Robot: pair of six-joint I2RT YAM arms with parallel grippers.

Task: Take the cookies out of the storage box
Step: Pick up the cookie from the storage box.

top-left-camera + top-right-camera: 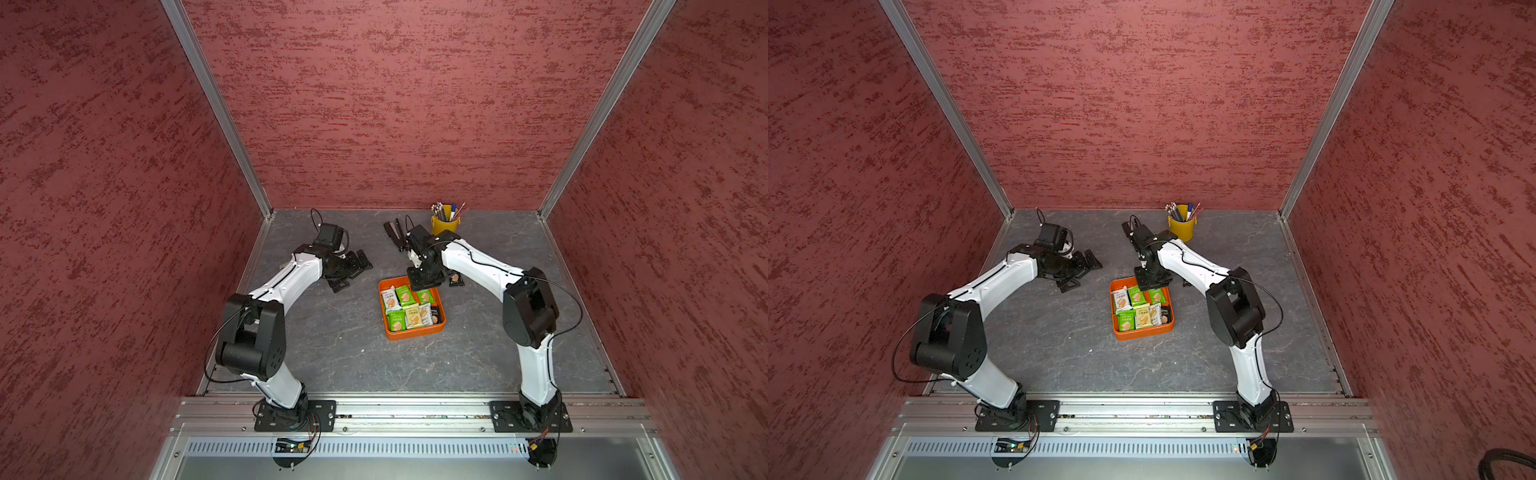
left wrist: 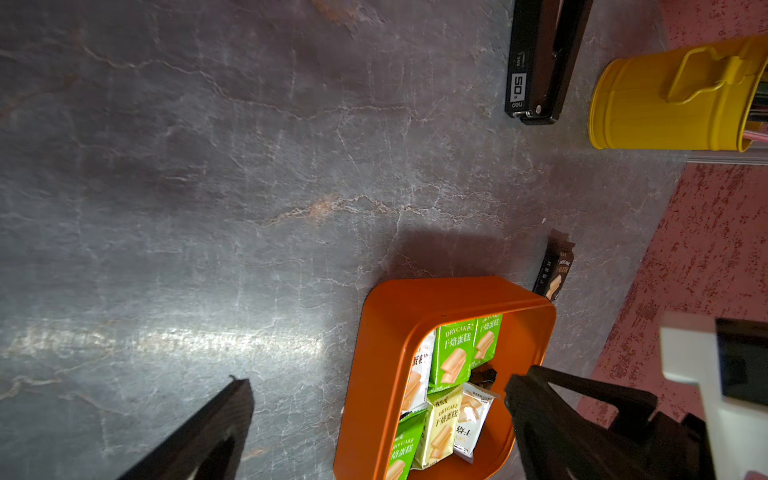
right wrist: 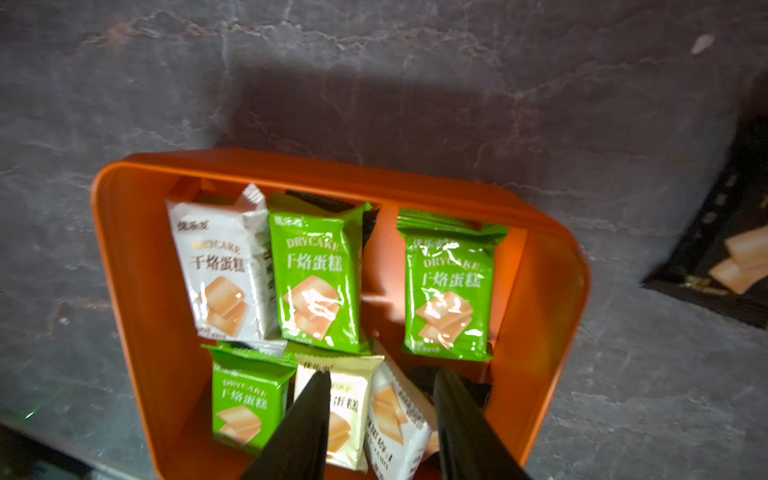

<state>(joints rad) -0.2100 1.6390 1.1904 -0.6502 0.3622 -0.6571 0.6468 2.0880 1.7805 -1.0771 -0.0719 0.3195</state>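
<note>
Right gripper [image 3: 382, 374] above cookies [image 3: 316, 282], black packet [image 3: 419, 384] half-hidden

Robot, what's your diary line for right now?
right gripper: open, over tilted white packet in orange storage box | left gripper: open, away from box | outside box: one black packet

Robot lab test cell; red textured walls [image 1: 395, 104], aluminium frame [image 1: 220, 108], mounting rail [image 1: 415, 409]

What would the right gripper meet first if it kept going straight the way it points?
Most likely the tilted white cookie packet in the storage box: the right gripper points down at it, jaws open either side, though depth is unclear.
</note>
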